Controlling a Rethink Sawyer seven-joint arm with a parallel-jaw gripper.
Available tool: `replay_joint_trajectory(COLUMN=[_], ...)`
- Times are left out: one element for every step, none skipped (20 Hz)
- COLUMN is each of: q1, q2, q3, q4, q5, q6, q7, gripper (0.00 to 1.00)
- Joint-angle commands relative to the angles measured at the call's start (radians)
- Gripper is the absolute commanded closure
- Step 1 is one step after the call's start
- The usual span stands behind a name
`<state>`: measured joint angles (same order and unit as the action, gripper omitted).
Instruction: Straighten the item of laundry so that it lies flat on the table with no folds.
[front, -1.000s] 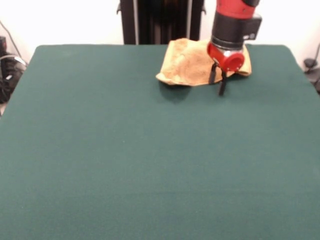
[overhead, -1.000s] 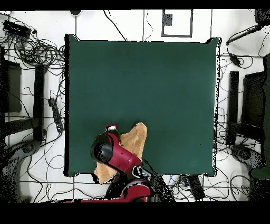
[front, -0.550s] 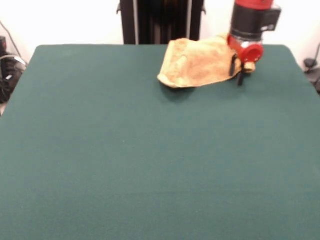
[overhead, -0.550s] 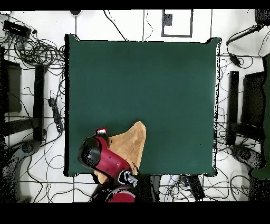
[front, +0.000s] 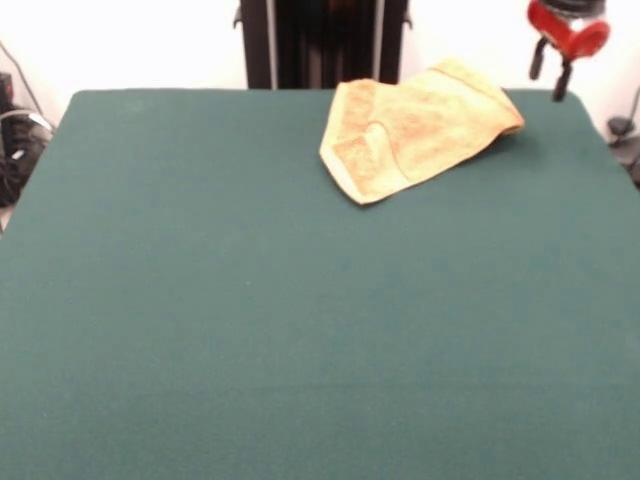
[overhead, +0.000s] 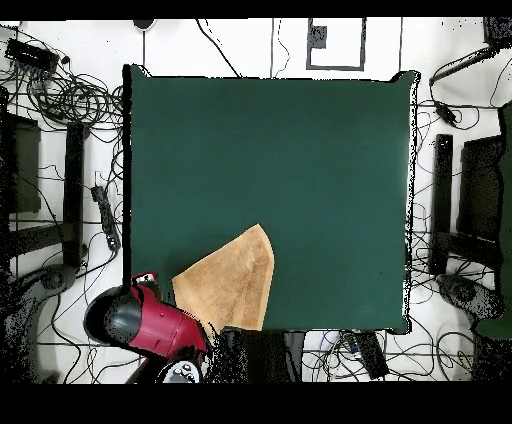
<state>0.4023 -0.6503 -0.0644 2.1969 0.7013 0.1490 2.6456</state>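
The near and middle expanse of the table (front: 250, 330) carries nothing. The item of laundry (front: 415, 127) lies at the far edge, right of centre in the front view; the overhead view places it against the table's lower-left edge, reaching to the rim. It is not flat: a flap is doubled over its left part, showing a raised fold line and a thick rounded hem towards the near corner, and the outline is closer to a wedge than a rectangle.

Farthest back, at the upper right corner of the front view, the gripper (front: 551, 72) hangs above and beyond the cloth, clear of it, with its two dark fingers (front: 559, 82) spread apart and nothing between them.

Judged step: released, between grasps; the straightening is incomplete. The next move appears to call for descending on the free edge of the doubled flap, pinching one layer only, and drawing it outward towards the table's open area so the cloth does not slide off the rim.
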Motion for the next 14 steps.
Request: replay_joint_trajectory(q1=[-0.067, -0.09, -0.106, -0.12, -0.133, -0.14, -0.147, -0.151, -0.148, -0.154, -0.161, -0.152, -0.156, -0.165], q2=[0.072, 0.084, 0.094, 0.099, 0.104, 0.109, 0.114, 0.116, 0.117, 0.116, 0.111, 0.101, 0.09, 0.072], q3=[0.012, 0.026, 0.037, 0.045, 0.054, 0.057, 0.056, 0.057, 0.051, 0.052, 0.05, 0.019, -0.004, -0.017], q4=[-0.028, -0.027, -0.027, -0.029, -0.029, -0.032, -0.031, -0.034, -0.036, -0.04, -0.048, -0.067, -0.086, -0.103], q5=[0.036, 0.021, 0.01, 0.0, -0.01, -0.018, -0.028, -0.034, -0.037, -0.044, -0.056, -0.064, -0.079, -0.097], q6=[-0.053, -0.079, -0.099, -0.11, -0.121, -0.129, -0.136, -0.139, -0.139, -0.141, -0.149, -0.138, -0.122, -0.109], q7=[0.187, 0.171, 0.163, 0.154, 0.149, 0.142, 0.136, 0.132, 0.128, 0.123, 0.114, 0.092, 0.065, 0.042], gripper=[0.0, 0.0, 0.0, 0.0, 0.0, 0.0, 0.0, 0.0, 0.0, 0.0, 0.0, 0.0, 0.0, 0.0])
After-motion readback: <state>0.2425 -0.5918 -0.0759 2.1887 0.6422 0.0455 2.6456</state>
